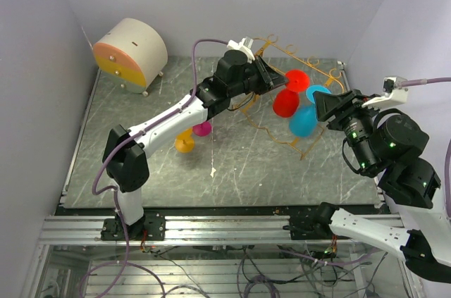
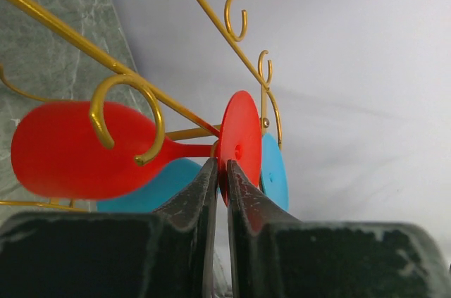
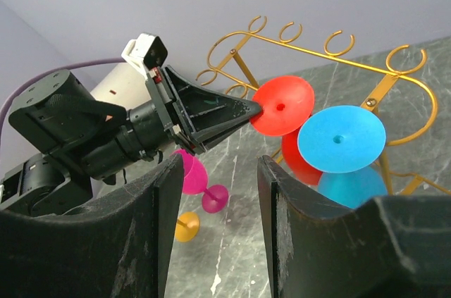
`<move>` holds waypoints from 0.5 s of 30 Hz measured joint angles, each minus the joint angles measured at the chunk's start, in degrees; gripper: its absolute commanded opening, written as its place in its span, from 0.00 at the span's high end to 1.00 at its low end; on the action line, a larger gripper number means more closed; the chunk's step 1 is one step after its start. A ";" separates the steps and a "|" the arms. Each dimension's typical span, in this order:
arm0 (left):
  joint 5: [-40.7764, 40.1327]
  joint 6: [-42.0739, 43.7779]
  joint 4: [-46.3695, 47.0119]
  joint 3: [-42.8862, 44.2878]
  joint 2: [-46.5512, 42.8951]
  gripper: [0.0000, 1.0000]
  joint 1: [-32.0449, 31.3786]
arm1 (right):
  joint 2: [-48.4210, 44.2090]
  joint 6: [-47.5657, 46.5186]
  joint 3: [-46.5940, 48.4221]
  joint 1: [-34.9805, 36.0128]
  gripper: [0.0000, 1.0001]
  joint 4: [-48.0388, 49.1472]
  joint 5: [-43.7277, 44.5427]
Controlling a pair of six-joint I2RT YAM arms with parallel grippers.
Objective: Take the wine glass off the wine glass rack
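At the wine glass rack (image 2: 63, 30), left hand (image 2: 220, 171) pinches the red wine glass (image 2: 56, 153) by its thin foot, seemingly light, slick plastic; right hand (image 3: 220, 164) spread, empty.

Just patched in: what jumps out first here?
The left hand pinches the foot of a red wine glass hanging on the gold rack. A blue wine glass hangs beside it, before the open right hand; a pink glass and an orange glass lie under the left arm.
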 measured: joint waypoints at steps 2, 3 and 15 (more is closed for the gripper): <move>0.00 -0.33 0.48 0.00 0.00 0.87 -0.02 | 0.00 0.00 0.00 0.00 0.54 0.00 0.00; 0.00 -0.46 0.74 0.00 0.00 0.88 -0.02 | 0.00 0.00 0.00 0.00 0.54 0.02 0.00; -1.25 -1.22 0.46 -1.14 -1.95 0.93 -0.04 | 0.28 0.00 -0.04 0.00 0.54 0.11 -0.02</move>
